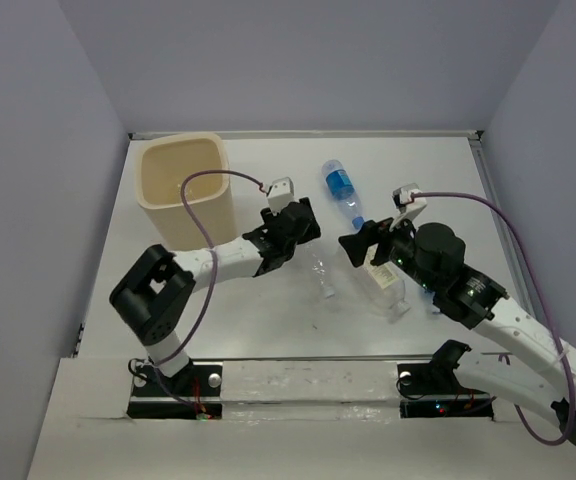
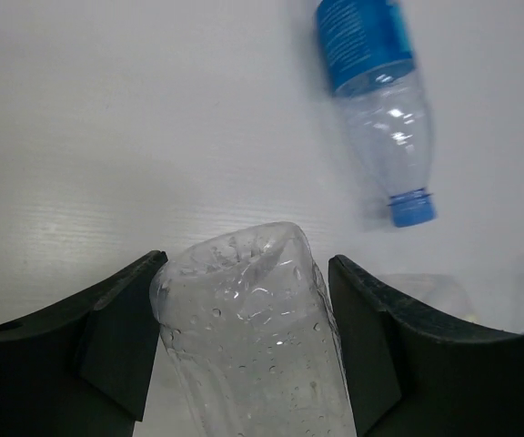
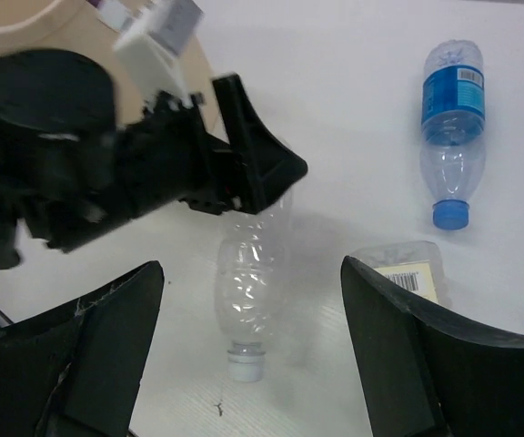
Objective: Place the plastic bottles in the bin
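A clear ribbed bottle (image 1: 323,275) is held up over the table's middle, cap toward the arms. My left gripper (image 1: 303,228) is shut on its base end. In the left wrist view both fingers press the bottle (image 2: 248,328) at the gripper (image 2: 246,264). My right gripper (image 1: 363,240) hovers open to the right of the same bottle (image 3: 248,282), nothing between its fingers (image 3: 116,328). A blue-labelled, blue-capped bottle (image 1: 341,187) lies further back. A squarish bottle with a white label (image 1: 383,283) lies under the right arm. The cream bin (image 1: 183,142) stands at the back left.
The blue-labelled bottle (image 2: 376,91) (image 3: 453,109) and the squarish one (image 3: 408,273) lie to the right of the gripped bottle. The left arm stretches in front of the bin. Grey walls close the table on three sides.
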Controlling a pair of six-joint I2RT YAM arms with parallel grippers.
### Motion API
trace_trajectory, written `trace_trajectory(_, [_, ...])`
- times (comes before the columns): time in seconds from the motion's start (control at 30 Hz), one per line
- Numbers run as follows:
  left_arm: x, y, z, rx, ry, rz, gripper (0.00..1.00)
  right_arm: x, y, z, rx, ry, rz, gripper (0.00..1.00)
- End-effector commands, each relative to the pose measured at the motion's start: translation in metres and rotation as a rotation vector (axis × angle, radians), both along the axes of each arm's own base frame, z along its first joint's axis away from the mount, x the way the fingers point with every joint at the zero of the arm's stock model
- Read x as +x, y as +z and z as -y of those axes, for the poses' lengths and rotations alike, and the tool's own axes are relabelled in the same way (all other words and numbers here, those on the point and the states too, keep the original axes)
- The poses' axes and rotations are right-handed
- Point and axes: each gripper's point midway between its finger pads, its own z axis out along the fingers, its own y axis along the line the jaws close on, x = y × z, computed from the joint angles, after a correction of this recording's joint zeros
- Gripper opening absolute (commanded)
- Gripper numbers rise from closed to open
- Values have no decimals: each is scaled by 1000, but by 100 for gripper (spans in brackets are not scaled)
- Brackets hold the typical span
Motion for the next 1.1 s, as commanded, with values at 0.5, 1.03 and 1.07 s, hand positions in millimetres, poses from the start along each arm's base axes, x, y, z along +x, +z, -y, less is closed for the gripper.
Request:
trace_trajectory(0.5, [-30, 393, -279, 156, 624, 724, 44, -2, 47, -20, 101, 102, 131, 82])
trace_trajectory(1.03, [39, 335, -404, 525, 1059, 600, 46, -7, 36, -39, 119, 190, 113, 82])
trace_trajectory(1.07, [38, 329, -405, 568, 1056, 587, 47, -7, 35, -40, 119, 196, 112, 82])
